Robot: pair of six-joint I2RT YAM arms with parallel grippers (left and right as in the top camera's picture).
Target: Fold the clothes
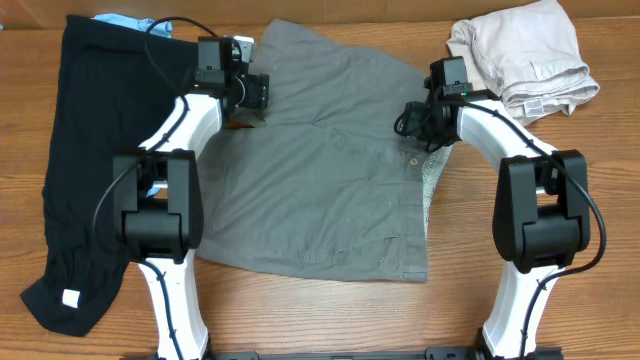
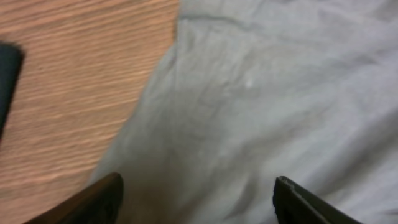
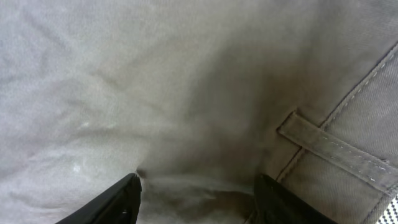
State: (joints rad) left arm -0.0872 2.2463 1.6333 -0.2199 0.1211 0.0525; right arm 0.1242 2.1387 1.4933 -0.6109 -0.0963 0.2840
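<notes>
Grey shorts point(image 1: 330, 190) lie spread flat across the middle of the worktop point(image 1: 330, 320), waistband turned toward the right edge. You can pick out the pale button point(image 1: 416, 161) there, with a sliver of whitish lining point(image 1: 432, 178) just below it.

The left pincer point(image 1: 247, 95) is down at the shorts' left hem, toward the far edge. From the left wrist its fingers point(image 2: 93, 202) are spread wide. Grey cloth lies between them and bare wood runs off to the left. Nothing is gripped.

Over to the right pincer point(image 1: 413, 120), sitting low over the waistband area, on the far side of the button. The right wrist shows its fingertips point(image 3: 115, 202) also apart, with the fabric puckering up in the gap between them. A belt loop point(image 3: 329, 146) lies just to the right. It is not clamped on anything.

Along the left edge a long black garment point(image 1: 75, 170) stretches from the far corner down toward the near one, with a small white tag point(image 1: 70, 297) at its near end. A pale blue scrap point(image 1: 125, 22) peeks out at its far end. A crumpled cream garment point(image 1: 525, 50) sits in the far right corner, close beside the shorts.
</notes>
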